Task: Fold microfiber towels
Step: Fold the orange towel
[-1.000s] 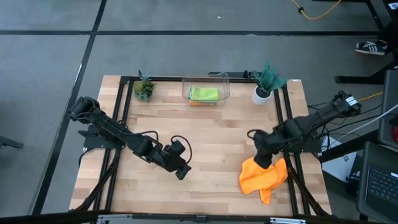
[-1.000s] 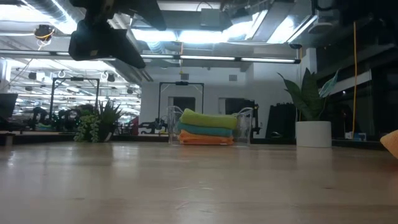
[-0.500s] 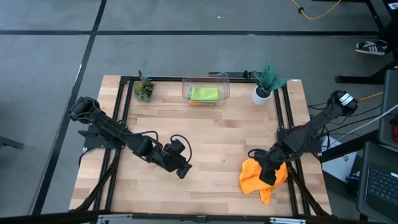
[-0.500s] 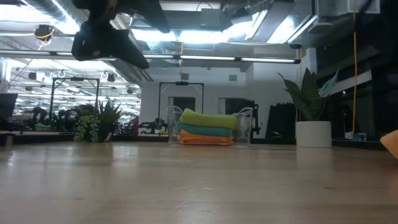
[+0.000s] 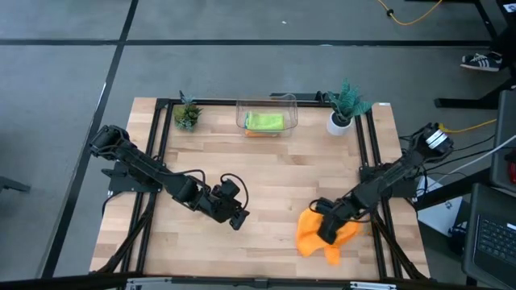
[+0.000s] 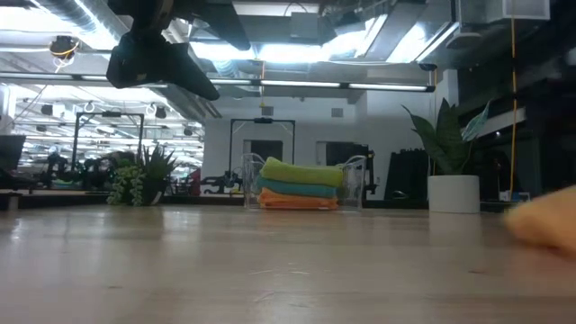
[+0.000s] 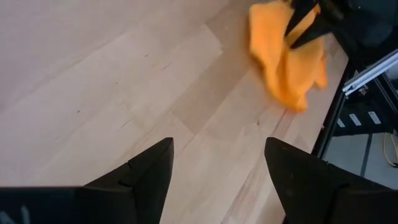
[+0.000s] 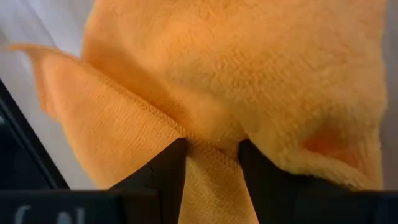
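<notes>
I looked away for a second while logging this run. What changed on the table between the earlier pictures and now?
The right hand, part open on the crumpled orange towel, dragged it from the table's right edge toward the middle. The left hand stayed open over the left-centre boards, and the clear bin with its folded towels and both potted plants did not move.

The wooden table (image 5: 266,185) stood on a grey floor (image 5: 242,64) crossed by dark seam lines, framed by black rails (image 5: 157,137). An orange cable (image 5: 411,12) lay on the floor at the far right, near a black-and-white shoe (image 5: 482,60). A laptop keyboard (image 5: 493,238) showed at the right edge. Seen from table height, the room behind was large and open, lit by long ceiling strip lights (image 6: 306,85), with exposed ducts (image 6: 54,13), a black doorway-like frame (image 6: 261,148) and a tall leafy plant in a white pot (image 6: 453,171).
</notes>
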Available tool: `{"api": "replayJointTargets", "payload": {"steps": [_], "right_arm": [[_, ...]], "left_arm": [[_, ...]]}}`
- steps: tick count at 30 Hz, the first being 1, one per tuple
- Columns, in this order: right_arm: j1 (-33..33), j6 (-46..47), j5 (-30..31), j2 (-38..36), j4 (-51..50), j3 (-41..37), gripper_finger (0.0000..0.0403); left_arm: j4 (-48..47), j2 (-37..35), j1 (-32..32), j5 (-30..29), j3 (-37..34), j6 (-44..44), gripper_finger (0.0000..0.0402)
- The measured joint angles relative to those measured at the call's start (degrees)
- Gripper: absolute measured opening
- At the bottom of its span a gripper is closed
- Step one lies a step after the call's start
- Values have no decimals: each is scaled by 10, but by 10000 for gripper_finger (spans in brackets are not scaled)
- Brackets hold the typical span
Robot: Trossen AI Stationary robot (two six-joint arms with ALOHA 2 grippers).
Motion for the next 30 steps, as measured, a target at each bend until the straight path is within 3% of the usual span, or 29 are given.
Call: {"api": "replayJointTargets", "payload": {"steps": [5, 10, 14, 21, 27, 30], "right_arm": [[-53, -57, 76, 76, 74, 54, 157], [-107, -180, 134, 158, 97, 145, 157], [-151, -258, 136, 232, 100, 227, 157], [-208, -297, 128, 331, 100, 358, 157], [-223, -346, 117, 338, 68, 416, 157], [-223, -348, 106, 338, 47, 421, 157]], "left_arm": [[2, 0, 0, -3, 0, -1, 247], [4, 0, 0, 24, 0, 23, 247], [8, 0, -2, 46, 0, 25, 247], [-1, 18, -15, 107, 0, 10, 247], [-104, 43, -45, 101, 0, -40, 247], [-131, 45, -61, 56, 0, -51, 247]]}}
